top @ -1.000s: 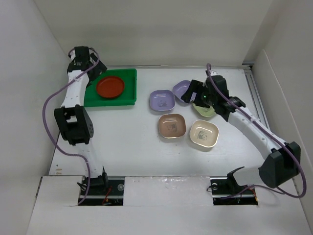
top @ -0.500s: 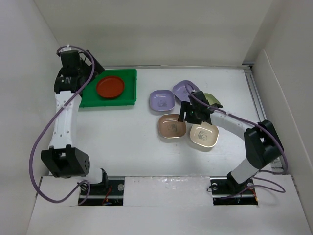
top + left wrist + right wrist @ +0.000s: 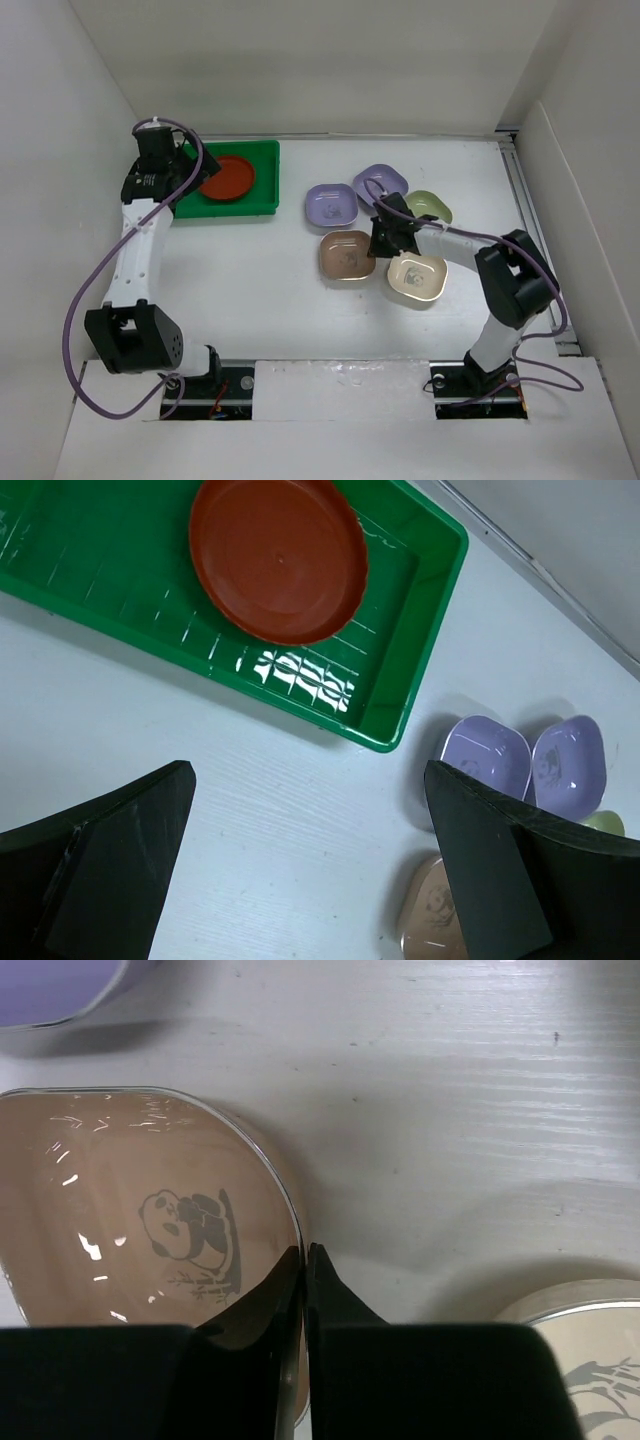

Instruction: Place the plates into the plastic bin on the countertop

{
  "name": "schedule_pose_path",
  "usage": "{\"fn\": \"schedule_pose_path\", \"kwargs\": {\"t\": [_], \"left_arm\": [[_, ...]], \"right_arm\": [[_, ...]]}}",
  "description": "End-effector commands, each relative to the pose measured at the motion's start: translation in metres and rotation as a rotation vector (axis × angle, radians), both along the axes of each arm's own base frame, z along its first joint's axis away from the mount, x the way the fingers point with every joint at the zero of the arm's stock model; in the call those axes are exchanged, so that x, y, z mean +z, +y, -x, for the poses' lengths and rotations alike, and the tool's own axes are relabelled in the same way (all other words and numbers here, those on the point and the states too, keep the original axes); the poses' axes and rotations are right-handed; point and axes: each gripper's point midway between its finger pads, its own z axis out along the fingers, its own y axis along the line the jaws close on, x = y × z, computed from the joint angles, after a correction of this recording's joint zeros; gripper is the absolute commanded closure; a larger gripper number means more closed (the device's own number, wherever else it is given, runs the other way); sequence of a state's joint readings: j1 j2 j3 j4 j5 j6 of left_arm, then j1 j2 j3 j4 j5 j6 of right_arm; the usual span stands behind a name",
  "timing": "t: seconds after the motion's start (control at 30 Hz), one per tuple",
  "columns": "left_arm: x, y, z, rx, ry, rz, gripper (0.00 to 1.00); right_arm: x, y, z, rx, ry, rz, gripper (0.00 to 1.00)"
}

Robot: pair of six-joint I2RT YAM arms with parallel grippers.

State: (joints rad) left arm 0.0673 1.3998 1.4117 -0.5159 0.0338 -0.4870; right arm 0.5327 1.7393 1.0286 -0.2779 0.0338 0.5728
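My right gripper (image 3: 304,1252) is shut on the right rim of the tan plate (image 3: 130,1200), one finger inside the dish and one outside; the top view shows the gripper (image 3: 378,243) at the tan plate (image 3: 346,255). The cream plate (image 3: 416,278) lies just right of it. Two lavender plates (image 3: 331,204) (image 3: 381,182) and the pale green plate (image 3: 428,206) lie behind. A round red-brown plate (image 3: 225,176) rests in the green plastic bin (image 3: 262,200). My left gripper (image 3: 308,780) hangs open and holds nothing, above the left end of the bin (image 3: 400,710).
White walls close in the countertop on the left, back and right. A metal rail (image 3: 524,190) runs along the right edge. The bin holds bare floor to the right of the red-brown plate (image 3: 278,558).
My right gripper moved left from the pale green plate to the tan plate and closed on its rim. The left arm rose a little over the bin's left end, still open.
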Motion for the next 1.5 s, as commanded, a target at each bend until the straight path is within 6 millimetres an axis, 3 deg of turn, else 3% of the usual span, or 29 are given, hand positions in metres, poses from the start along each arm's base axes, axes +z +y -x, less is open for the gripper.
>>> {"fn": "schedule_pose_path", "kwargs": {"t": [0.0, 0.1, 0.17, 0.2, 0.23, 0.3, 0.37, 0.5, 0.63, 0.67, 0.7, 0.8, 0.83, 0.9, 0.93, 0.97, 1.03, 1.07, 1.1, 1.13, 1.17, 1.23, 1.27, 1.33, 1.4, 1.43, 1.47], "left_arm": [[0.022, -0.005, 0.006, -0.043, -0.085, -0.006, 0.00], [0.018, -0.040, 0.010, -0.120, -0.065, -0.036, 0.00], [0.011, -0.106, 0.024, -0.274, -0.031, -0.083, 0.00], [0.011, -0.107, 0.024, -0.275, -0.031, -0.084, 0.00], [0.007, -0.134, 0.030, -0.336, -0.027, -0.106, 0.00], [0.002, -0.160, 0.041, -0.398, -0.011, -0.108, 0.00], [-0.017, -0.190, 0.056, -0.487, 0.030, -0.120, 0.00], [-0.043, -0.215, 0.070, -0.523, 0.086, -0.145, 0.00], [-0.060, -0.214, 0.075, -0.512, 0.121, -0.149, 0.10], [-0.062, -0.214, 0.075, -0.512, 0.121, -0.149, 0.15], [-0.066, -0.214, 0.078, -0.519, 0.133, -0.146, 0.26], [-0.072, -0.215, 0.077, -0.519, 0.140, -0.149, 0.38], [-0.072, -0.215, 0.077, -0.519, 0.140, -0.149, 0.56], [-0.075, -0.215, 0.076, -0.519, 0.149, -0.152, 0.78], [-0.067, -0.214, 0.072, -0.499, 0.133, -0.152, 0.96], [-0.066, -0.213, 0.069, -0.486, 0.130, -0.163, 1.00], [-0.056, -0.213, 0.064, -0.447, 0.114, -0.169, 1.00], [-0.052, -0.208, 0.057, -0.408, 0.098, -0.186, 1.00], [-0.046, -0.204, 0.053, -0.378, 0.091, -0.181, 1.00], [-0.045, -0.201, 0.048, -0.364, 0.096, -0.182, 1.00], [-0.035, -0.200, 0.037, -0.340, 0.077, -0.164, 1.00], [-0.026, -0.175, 0.019, -0.244, 0.068, -0.172, 1.00], [-0.017, -0.169, 0.006, -0.212, 0.054, -0.172, 1.00], [-0.012, -0.136, -0.016, -0.119, 0.055, -0.167, 1.00], [-0.014, -0.115, -0.037, -0.051, 0.076, -0.152, 1.00], [-0.018, -0.089, -0.049, 0.011, 0.089, -0.127, 1.00], [-0.022, -0.076, -0.057, 0.036, 0.101, -0.117, 1.00]], "right_arm": [[0.026, 0.014, -0.008, 0.008, -0.084, -0.014, 0.95], [0.048, 0.019, 0.001, 0.017, -0.111, -0.015, 1.00], [0.069, 0.022, 0.008, 0.016, -0.147, -0.016, 1.00], [0.073, 0.021, 0.005, 0.006, -0.156, -0.008, 1.00], [0.086, 0.025, 0.007, 0.004, -0.179, -0.021, 1.00], [0.104, 0.025, 0.003, -0.004, -0.201, -0.027, 1.00], [0.121, 0.030, 0.004, 0.013, -0.233, -0.044, 1.00], [0.153, 0.039, 0.006, 0.041, -0.281, -0.126, 1.00], [0.179, 0.039, 0.006, 0.039, -0.334, -0.165, 1.00], [0.183, 0.040, 0.005, 0.038, -0.342, -0.170, 1.00], [0.194, 0.038, 0.007, 0.037, -0.362, -0.186, 1.00], [0.208, 0.036, 0.008, 0.054, -0.389, -0.255, 1.00], [0.211, 0.040, 0.009, 0.069, -0.390, -0.272, 1.00], [0.214, 0.039, 0.010, 0.079, -0.395, -0.296, 1.00], [0.214, 0.039, 0.010, 0.079, -0.395, -0.296, 1.00], [0.214, 0.039, 0.010, 0.079, -0.395, -0.296, 1.00], [0.214, 0.039, 0.010, 0.079, -0.395, -0.296, 0.83], [0.214, 0.036, 0.007, 0.075, -0.401, -0.287, 0.65], [0.214, 0.029, 0.002, 0.049, -0.410, -0.273, 0.30], [0.210, 0.023, -0.001, 0.028, -0.408, -0.258, 0.23], [0.210, 0.017, -0.006, 0.005, -0.416, -0.245, 0.19], [0.196, -0.002, -0.011, -0.050, -0.396, -0.198, 0.15], [0.201, -0.008, -0.013, -0.069, -0.412, -0.195, 0.15], [0.195, -0.018, -0.011, -0.075, -0.405, -0.184, 0.14], [0.190, -0.025, -0.007, -0.075, -0.401, -0.180, 0.14], [0.186, -0.027, -0.007, -0.077, -0.391, -0.180, 0.14], [0.184, -0.029, -0.004, -0.077, -0.392, -0.180, 0.14]]}}
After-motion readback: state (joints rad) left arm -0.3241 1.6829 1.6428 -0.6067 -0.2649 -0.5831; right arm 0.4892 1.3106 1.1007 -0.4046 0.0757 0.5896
